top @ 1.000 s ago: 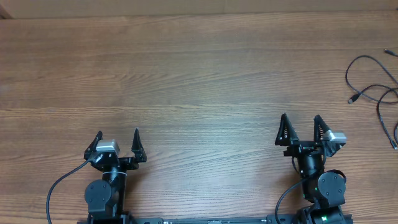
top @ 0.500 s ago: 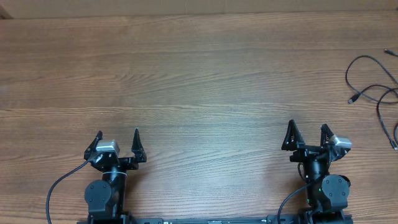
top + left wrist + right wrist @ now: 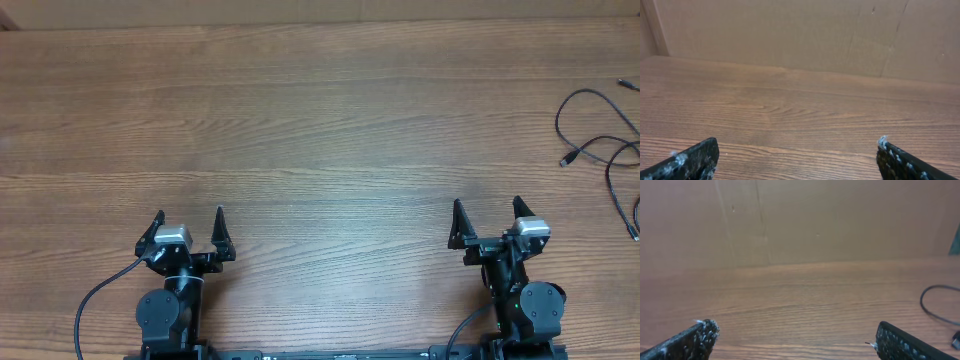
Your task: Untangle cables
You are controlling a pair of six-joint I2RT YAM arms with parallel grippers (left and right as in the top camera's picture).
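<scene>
My left fingers (image 3: 159, 226) and right fingers (image 3: 457, 228) are both spread wide, grasping nothing, at the table's (image 3: 320, 120) near edge. The cables (image 3: 583, 92) lie at its right edge, well apart from both.

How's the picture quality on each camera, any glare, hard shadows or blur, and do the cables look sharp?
Overhead: even, soft light, no glare or hard shadows on the table; grain is sharp, the cables thin but crisp, cut off by the right edge. Left wrist: evenly lit, fairly sharp. Right wrist: softer and hazier, cable loop at the right edge blurred.
</scene>
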